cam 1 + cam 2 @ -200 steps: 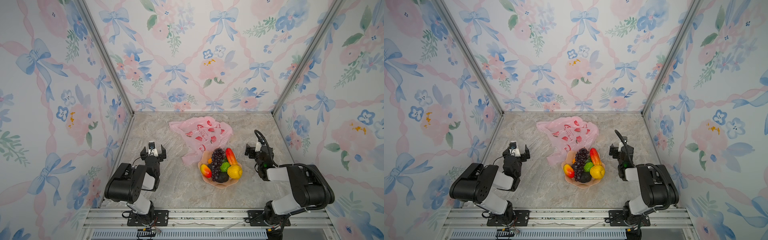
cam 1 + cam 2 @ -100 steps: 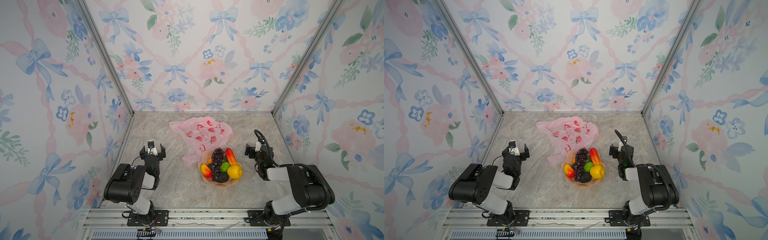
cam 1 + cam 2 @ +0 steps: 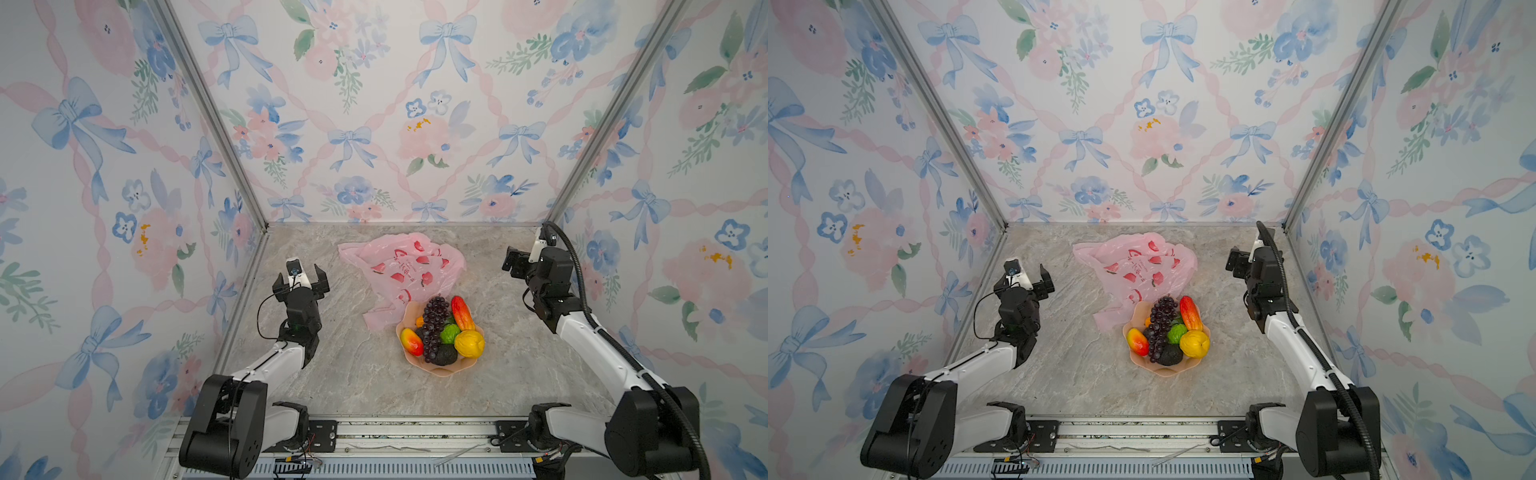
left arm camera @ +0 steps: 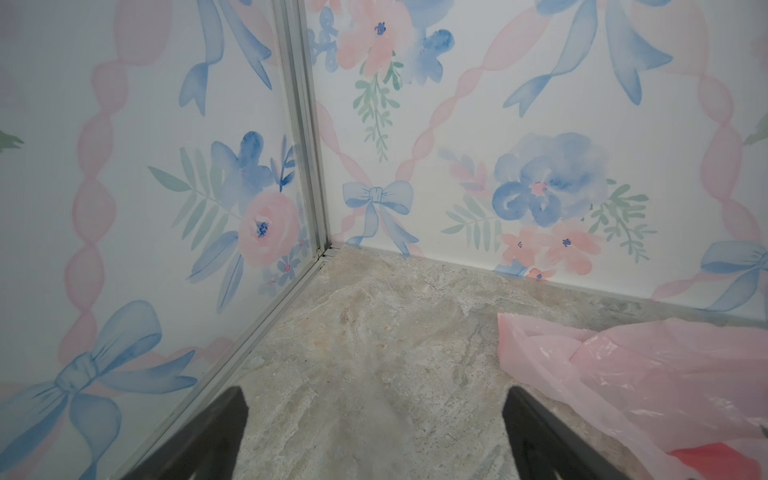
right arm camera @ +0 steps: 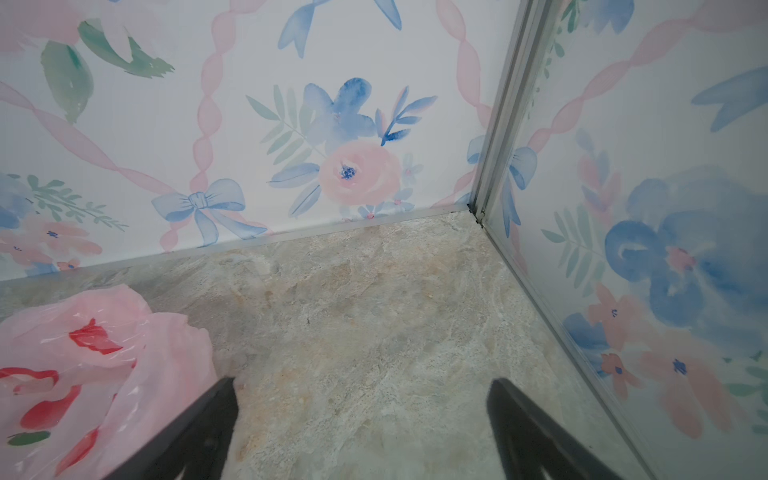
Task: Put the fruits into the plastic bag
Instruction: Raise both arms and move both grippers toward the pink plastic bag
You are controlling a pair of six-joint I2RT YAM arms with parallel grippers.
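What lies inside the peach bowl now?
The bowl holds a grape bunch, two mangoes, a bumpy green fruit, a lemon, a black avocado. An orange piece peeks beside the grapes; anything beneath the pile is hidden.

Both arms have unfolded. The big black joints of the left arm point(image 3: 274, 361) and the right arm point(image 3: 598, 345) now sit lower in both top views, by the rail point(image 3: 415, 432). The left gripper point(image 3: 300, 282) is higher, and the right gripper point(image 3: 515, 264) clearly higher.
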